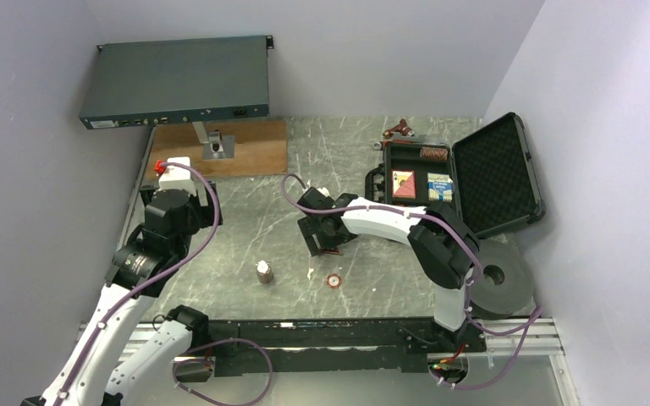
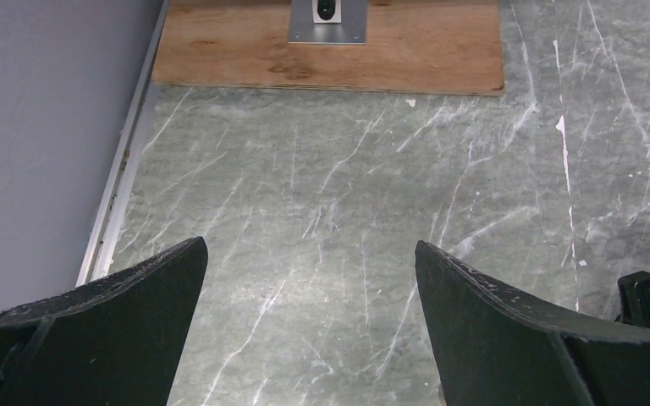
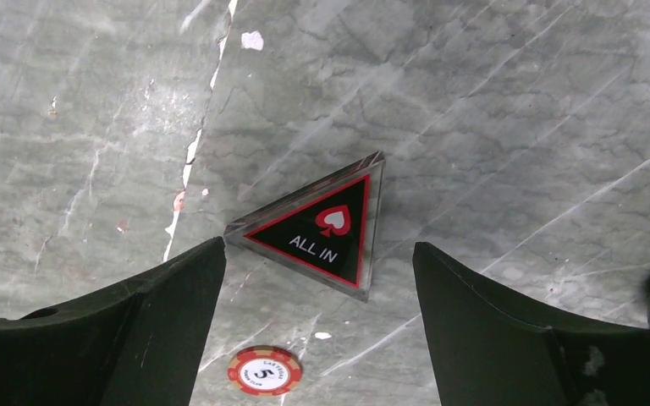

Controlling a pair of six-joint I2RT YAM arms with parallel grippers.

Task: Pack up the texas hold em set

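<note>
The black briefcase [image 1: 498, 173] lies open at the right of the table, with two card decks [image 1: 404, 183] and a row of chips [image 1: 430, 153] in its foam. The red-black triangle piece [image 3: 322, 224], marked ALL IN, lies flat on the table. My right gripper [image 3: 319, 245] hovers over it, open; the piece sits between and just beyond the fingertips, touching neither. A single red chip [image 3: 264, 370] lies nearer, below the gripper; from the top view this chip [image 1: 334, 281] sits just in front of the right gripper [image 1: 328, 245]. My left gripper [image 2: 309, 244] is open over bare table at the left.
A grey-blue rack box [image 1: 178, 80] stands raised at the back left over a wooden board [image 1: 220, 148]. A red-handled wrench [image 1: 399, 131] lies behind the case. A small metal object [image 1: 264, 271] stands left of the chip. A grey roll [image 1: 499, 279] sits beside the right arm's base.
</note>
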